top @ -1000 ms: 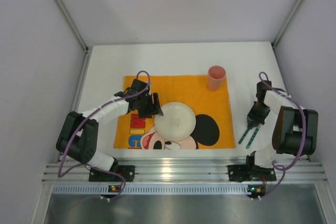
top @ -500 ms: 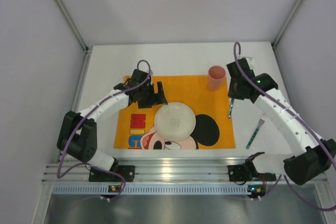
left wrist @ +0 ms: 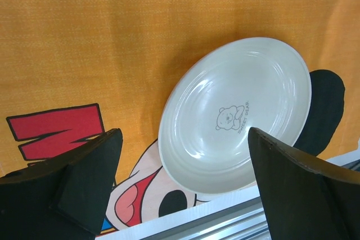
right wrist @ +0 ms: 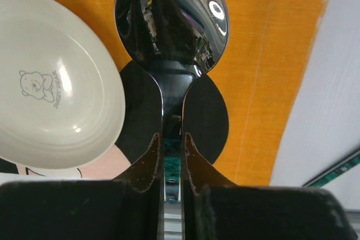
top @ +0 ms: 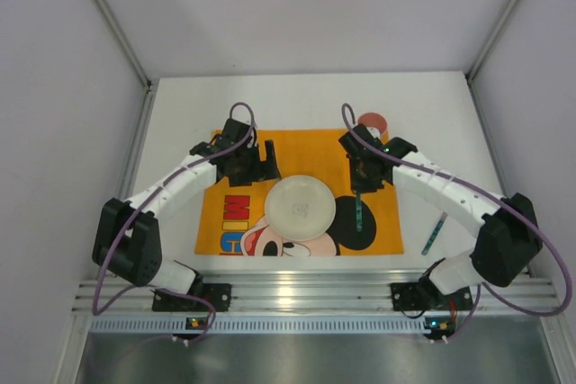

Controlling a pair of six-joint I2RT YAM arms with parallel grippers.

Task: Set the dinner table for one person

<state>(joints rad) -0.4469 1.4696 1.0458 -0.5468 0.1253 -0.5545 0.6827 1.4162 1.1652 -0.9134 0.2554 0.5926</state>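
Overhead, the white counter (top: 180,114) fills the enclosure floor from the bottom rail of the frame to the back wall, with an orange Mickey Mouse placemat (top: 306,146) laid across its middle. A cream plate (top: 300,208), printed with a small bear, sits on the lower centre of the placemat and covers part of the cartoon face. The left gripper (top: 258,165) hovers over the cloth just up and left of the plate. Its black fingers (left wrist: 84,178) are spread wide with nothing between them, and in its wrist view they frame the plate on either side. The right gripper (top: 360,179) reaches in from the right of the frame to the centre-right of the placemat. Its fingers (right wrist: 147,164) pinch the teal handle of a spoon (right wrist: 171,18), whose mirror-bright bowl points away from the wrist. Seen from above, the spoon runs toward the bottom of the frame over Mickey's black ear (top: 369,233), just right of the plate. Whether it touches the cloth cannot be told. A pink cup (top: 376,120) stands at the placemat's upper right edge, partly hidden behind the right arm (top: 441,188). A teal-handled fork (top: 434,233) lies on the bare counter just beyond the placemat's lower right corner.
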